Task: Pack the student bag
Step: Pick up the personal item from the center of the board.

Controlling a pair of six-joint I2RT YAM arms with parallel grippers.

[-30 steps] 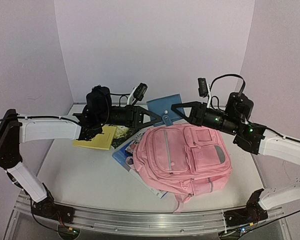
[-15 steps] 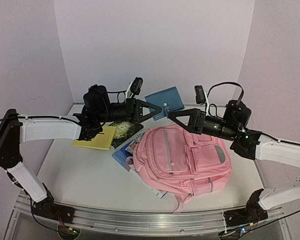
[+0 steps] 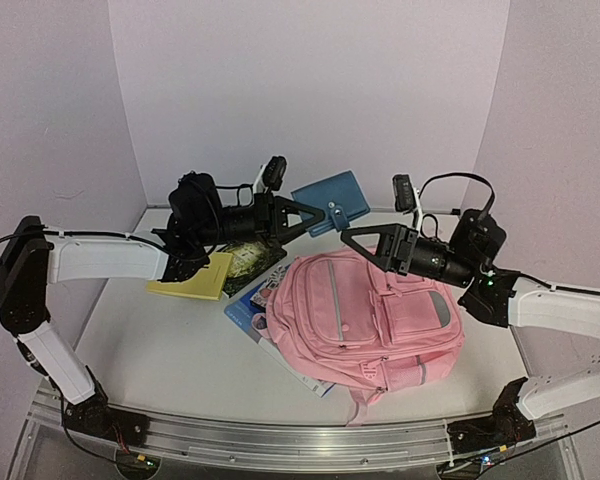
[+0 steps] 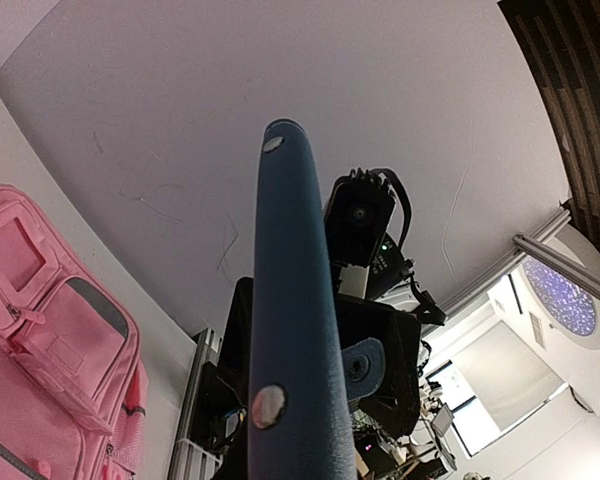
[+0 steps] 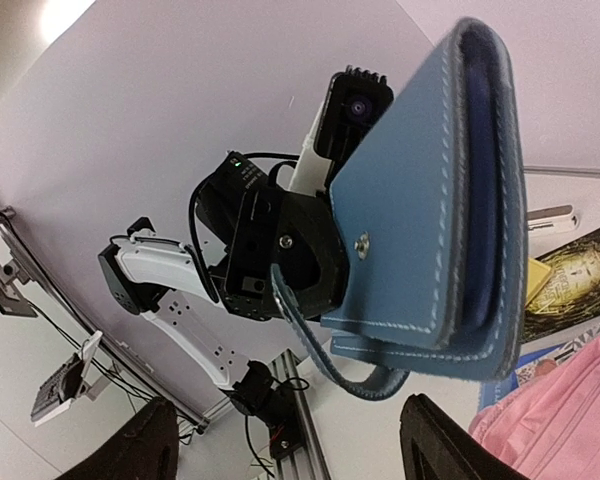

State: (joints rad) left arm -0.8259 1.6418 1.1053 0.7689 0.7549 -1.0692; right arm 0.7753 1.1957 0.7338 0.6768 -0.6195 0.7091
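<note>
The student bag [image 3: 365,320] lies flat with its front pockets up, right of centre on the table [image 3: 160,350]. Its left edge overlaps a blue book [image 3: 242,308]. The right gripper [image 3: 352,238] hangs high above the bag's far edge, apart from the fabric. Its fingers [image 5: 140,445] are spread wide with nothing between them. The left gripper [image 3: 315,216] is raised beyond the bag's far left corner, clear of it, with its jaws clamped on a blue snap-strap case [image 3: 332,203] held in the air. The case is near the right gripper's tips but not touching them. A dark illustrated book [image 3: 242,262] and a yellow notepad [image 3: 188,278] lie left of the bag.
</note>
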